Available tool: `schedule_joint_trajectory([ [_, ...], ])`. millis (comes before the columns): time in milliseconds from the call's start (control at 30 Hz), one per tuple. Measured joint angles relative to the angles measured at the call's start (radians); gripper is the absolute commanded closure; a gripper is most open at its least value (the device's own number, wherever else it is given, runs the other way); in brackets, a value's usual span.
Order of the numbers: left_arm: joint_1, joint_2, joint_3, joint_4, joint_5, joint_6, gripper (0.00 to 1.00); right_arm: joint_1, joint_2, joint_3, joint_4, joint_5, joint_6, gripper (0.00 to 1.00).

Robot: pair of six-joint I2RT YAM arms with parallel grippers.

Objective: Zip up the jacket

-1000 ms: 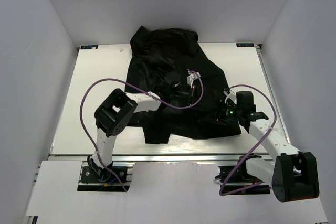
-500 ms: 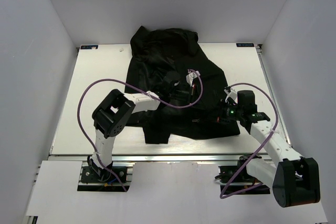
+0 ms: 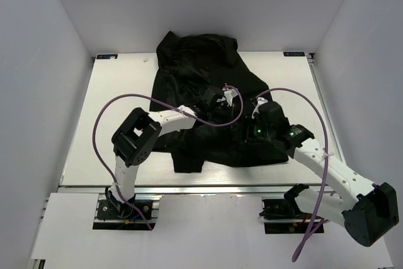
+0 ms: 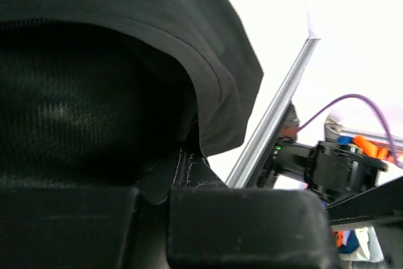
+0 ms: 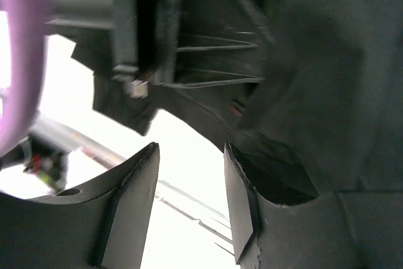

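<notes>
My left tool [image 4: 154, 194] is clenched on a hem of the jacket [image 3: 201, 74], which sprawls from the worktop's [image 3: 119, 92] 12 o'clock edge nearly to its 6 o'clock edge. My right tool [image 5: 189, 155] stands released at the jacket's 4 o'clock. The thin, slick fabric looks light and floppy, best pinched at the stitched zipper edge.

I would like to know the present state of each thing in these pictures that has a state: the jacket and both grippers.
jacket: lying rumpled on the table, one edge raised, inner lining showing
left gripper: shut on the jacket's edge
right gripper: open, nothing between its fingers
</notes>
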Motion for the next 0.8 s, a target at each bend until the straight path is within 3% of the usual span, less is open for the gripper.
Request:
schedule_joint_trajectory([
  [167, -0.018, -0.001, 0.018, -0.071, -0.047, 0.012, 1.0, 0.096, 0.047, 0.015, -0.075, 0.204, 0.092, 0.49],
  [400, -0.017, -0.014, 0.02, -0.125, -0.074, 0.018, 1.0, 0.187, 0.134, 0.021, -0.102, 0.358, 0.175, 0.49],
  [800, -0.023, -0.049, 0.032, -0.154, -0.091, 0.019, 1.0, 0.2, 0.172, -0.021, -0.035, 0.403, 0.209, 0.51],
])
